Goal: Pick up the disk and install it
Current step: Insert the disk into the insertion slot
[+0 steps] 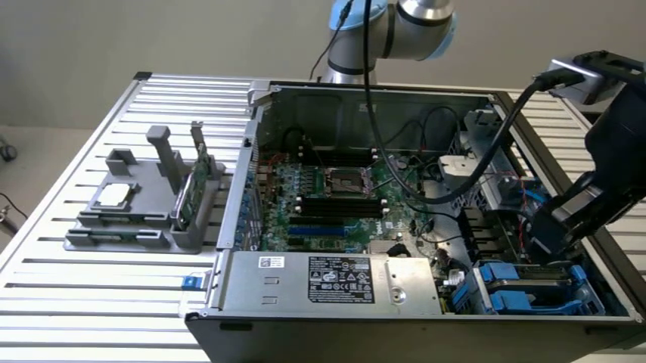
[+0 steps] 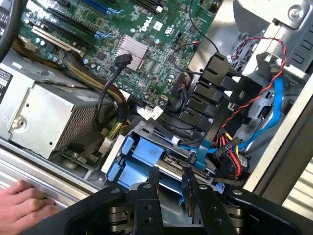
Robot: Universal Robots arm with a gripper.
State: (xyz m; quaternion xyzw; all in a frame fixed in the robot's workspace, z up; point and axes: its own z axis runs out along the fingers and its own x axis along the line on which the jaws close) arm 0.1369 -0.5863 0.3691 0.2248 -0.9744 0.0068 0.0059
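hand (image 2: pixel 171 183) over disk (image 2: pixel 146 154), cables (image 2: pixel 232 152) seemingly crowding just beside it

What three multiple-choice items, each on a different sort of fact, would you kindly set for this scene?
1. Where does the gripper hang?
A) over the grey fixture
B) over the drive bay in the case's corner
C) over the processor socket

2. What colour is the carrier in that bay?
A) red
B) green
C) blue

3. In what state is the computer case?
A) open on top
B) closed by a panel
C) turned upside down

Answers:
1. B, since the wrist view looks straight down into the bay.
2. C, since blue plastic frames the bay's contents.
3. A, since the motherboard lies exposed.
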